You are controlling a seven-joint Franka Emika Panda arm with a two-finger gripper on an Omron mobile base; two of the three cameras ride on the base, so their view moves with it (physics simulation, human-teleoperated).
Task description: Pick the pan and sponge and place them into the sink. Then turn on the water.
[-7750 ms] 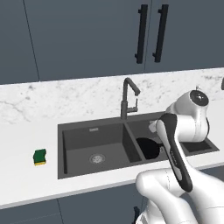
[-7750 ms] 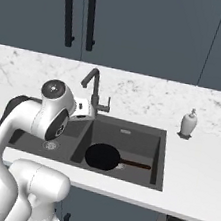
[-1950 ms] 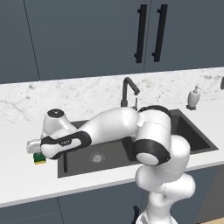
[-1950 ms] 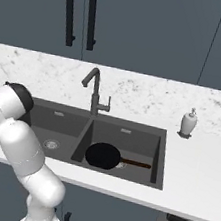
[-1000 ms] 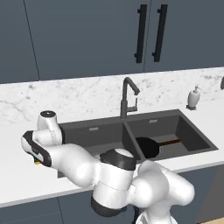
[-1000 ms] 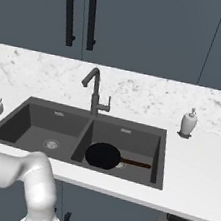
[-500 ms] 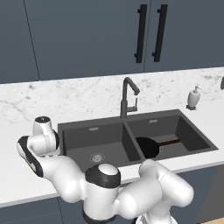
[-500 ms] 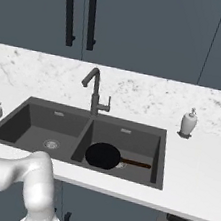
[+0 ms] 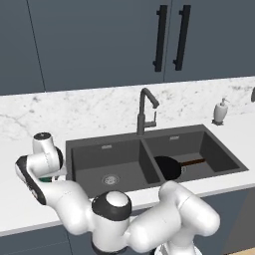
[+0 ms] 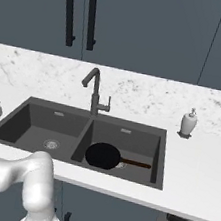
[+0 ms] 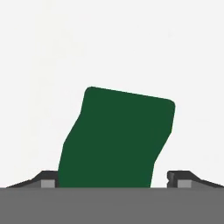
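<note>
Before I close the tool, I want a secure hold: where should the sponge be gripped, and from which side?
Grip the sponge across its two long sides, coming straight down from above. It lies flat on the counter, green top up, and already sits between the fingertips of the tool, slightly skewed, so a small wrist turn may square the pads.

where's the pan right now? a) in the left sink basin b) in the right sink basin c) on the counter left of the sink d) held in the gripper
b: the pan lies on the floor of the right basin of the sink, its handle pointing right, while the left basin holds just its drain.
</note>
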